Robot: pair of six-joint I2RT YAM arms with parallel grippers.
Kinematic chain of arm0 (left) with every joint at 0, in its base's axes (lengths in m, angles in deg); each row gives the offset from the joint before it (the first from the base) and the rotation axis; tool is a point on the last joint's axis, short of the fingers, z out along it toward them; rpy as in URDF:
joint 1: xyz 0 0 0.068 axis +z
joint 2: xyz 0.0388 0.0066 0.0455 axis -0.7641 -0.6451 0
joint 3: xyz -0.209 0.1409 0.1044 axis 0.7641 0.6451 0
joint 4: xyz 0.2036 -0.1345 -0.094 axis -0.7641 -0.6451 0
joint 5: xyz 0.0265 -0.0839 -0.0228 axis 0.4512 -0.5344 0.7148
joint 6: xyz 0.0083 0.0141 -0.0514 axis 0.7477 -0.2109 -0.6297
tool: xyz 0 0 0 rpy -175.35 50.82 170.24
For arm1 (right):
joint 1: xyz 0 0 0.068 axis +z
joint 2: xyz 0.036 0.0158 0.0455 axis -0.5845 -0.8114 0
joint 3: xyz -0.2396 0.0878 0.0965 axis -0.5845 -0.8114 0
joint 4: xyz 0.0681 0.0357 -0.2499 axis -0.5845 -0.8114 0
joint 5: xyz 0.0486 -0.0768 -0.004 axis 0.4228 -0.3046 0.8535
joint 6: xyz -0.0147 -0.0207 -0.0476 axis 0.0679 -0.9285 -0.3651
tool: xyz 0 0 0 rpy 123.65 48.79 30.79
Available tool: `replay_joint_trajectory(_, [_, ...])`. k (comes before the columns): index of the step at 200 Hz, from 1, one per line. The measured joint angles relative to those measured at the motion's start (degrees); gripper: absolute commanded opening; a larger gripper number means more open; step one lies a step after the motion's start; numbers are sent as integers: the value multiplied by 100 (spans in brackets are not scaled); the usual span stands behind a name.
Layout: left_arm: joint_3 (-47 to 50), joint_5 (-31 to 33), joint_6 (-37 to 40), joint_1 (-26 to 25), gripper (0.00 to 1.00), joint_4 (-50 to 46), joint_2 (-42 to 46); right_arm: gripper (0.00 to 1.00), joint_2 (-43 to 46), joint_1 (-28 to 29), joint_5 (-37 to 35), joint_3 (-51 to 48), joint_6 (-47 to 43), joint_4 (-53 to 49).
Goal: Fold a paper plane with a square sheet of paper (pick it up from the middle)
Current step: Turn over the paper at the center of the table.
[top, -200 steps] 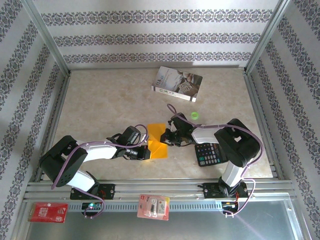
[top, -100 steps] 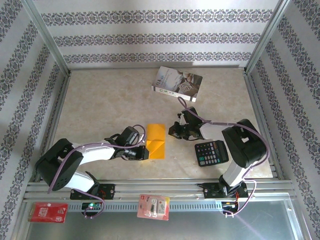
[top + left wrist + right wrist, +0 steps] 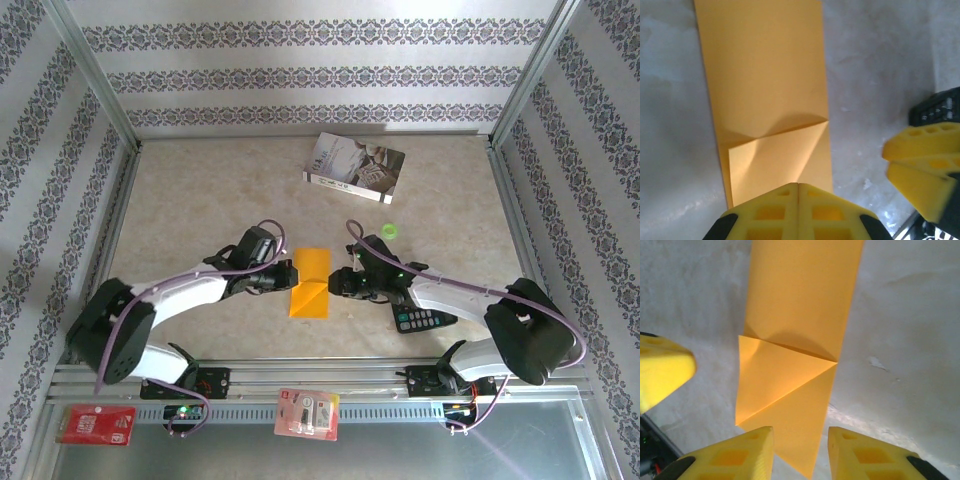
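The square sheet of paper (image 3: 311, 283) lies on the table (image 3: 200, 200) as a strip with one corner folded in. The left gripper (image 3: 798, 192) is closed over its edge, and the right gripper (image 3: 800, 440), partly open and empty, hovers by its right edge. The next step is probably creasing the other corner.

Pale wallpaper (image 3: 300, 75) with 3 dark floral bands closes in the counter (image 3: 200, 200) on 3 sides. The counter top is beige and marbled, evenly lit, with a soft sheen. Slanting aluminium posts (image 3: 95, 75) stand at the back corners. A ribbed metal rail (image 3: 320, 375) runs along the near edge.
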Motion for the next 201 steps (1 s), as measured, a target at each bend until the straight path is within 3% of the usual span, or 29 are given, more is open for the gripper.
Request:
replay_joint_trajectory(38, [-162, -131, 39, 24, 0, 131, -769, 29, -52, 437, -66, -63, 308, 72])
replay_joint_trajectory(77, [-164, -44, 35, 76, 0, 402, -1137, 27, -826, 782, 223, 144, 494, 424])
replay_joint_trajectory(111, [50, 164, -153, 74, 0, 866, -1099, 30, -957, 728, 345, 173, 490, 400])
replay_joint_trajectory(158, [778, 704, -1071, -20, 0, 1921, -782, 34, -721, 656, 271, 293, 426, -79])
replay_joint_trajectory(201, [1019, 1368, -1600, -308, 0, 1998, -511, 35, -664, 697, -173, 444, 426, -608])
